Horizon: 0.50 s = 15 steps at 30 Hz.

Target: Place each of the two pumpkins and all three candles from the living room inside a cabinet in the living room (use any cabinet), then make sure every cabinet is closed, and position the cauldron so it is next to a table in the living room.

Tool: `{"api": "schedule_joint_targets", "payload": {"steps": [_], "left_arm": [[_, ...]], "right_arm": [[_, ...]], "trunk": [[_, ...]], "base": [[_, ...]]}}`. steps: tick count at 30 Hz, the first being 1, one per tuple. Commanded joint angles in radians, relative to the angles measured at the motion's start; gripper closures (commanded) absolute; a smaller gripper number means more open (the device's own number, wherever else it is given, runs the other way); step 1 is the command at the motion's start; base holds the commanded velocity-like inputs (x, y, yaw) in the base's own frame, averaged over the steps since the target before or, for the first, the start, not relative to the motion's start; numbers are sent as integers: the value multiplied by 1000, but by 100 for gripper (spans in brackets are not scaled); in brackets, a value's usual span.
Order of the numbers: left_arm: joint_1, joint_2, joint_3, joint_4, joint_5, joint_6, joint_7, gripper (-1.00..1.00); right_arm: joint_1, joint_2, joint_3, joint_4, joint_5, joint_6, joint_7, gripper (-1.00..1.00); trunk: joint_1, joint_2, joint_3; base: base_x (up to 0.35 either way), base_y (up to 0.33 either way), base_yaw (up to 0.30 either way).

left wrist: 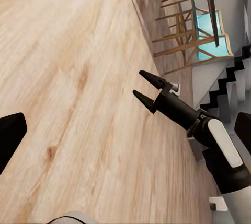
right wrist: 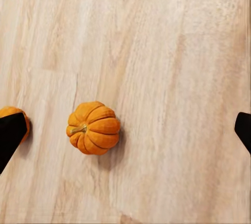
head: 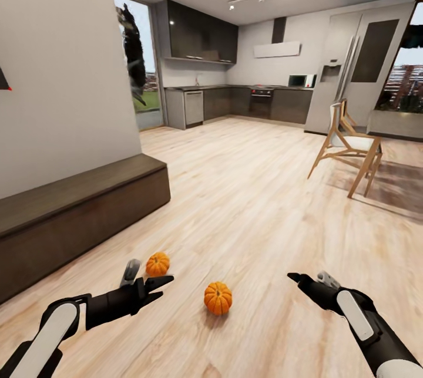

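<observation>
I have both arms held low over the wood floor, each end effector empty. My left end effector points inward, to the right, with its fingers spread apart; its own wrist view shows one dark finger at each edge of the picture, so it stands wide. My right end effector reaches in from the other side; from the left wrist view I see it with two pointed fingers parted, gripping nothing, and in its own wrist view the fingertips sit far apart at the picture's edges, wide as well.

Two pumpkins lie on the floor between the arms. The near pumpkin sits roughly midway between the end effectors, apart from both; in the right wrist view it sits upright, seen from above with the stem on top. The far pumpkin lies just beyond my left end effector, close to its fingertips; I cannot tell whether they touch.

The cabinet runs low along the wall on my left, its fronts shut. A wooden chair stands well off to the right, and the kitchen fills the far end of the room.
</observation>
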Motion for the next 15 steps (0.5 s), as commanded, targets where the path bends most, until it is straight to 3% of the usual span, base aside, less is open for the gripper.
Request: {"api": "schedule_joint_targets", "payload": {"steps": [1, 4, 9, 15], "left_arm": [[-1, 0, 0, 0, -9, 1, -9, -100], [0, 0, 0, 0, -8, 1, -10, -100], [1, 0, 2, 0, -7, 1, -10, -100], [1, 0, 2, 0, -7, 1, -10, -100]], "right_arm": [[-13, 0, 0, 20, 0, 7, 2, -100], [-36, 0, 17, 63, 2, 8, 2, -100], [-49, 0, 90, 84, 2, 7, 2, -100], [-51, -1, 108, 91, 2, 8, 4, -100]], "trunk": [[0, 0, -1], [0, 0, -1], [0, 0, -1], [0, 0, -1]], "base": [[202, -220, 0], [234, -155, 0], [309, -34, 0], [334, -3, 0]]}}
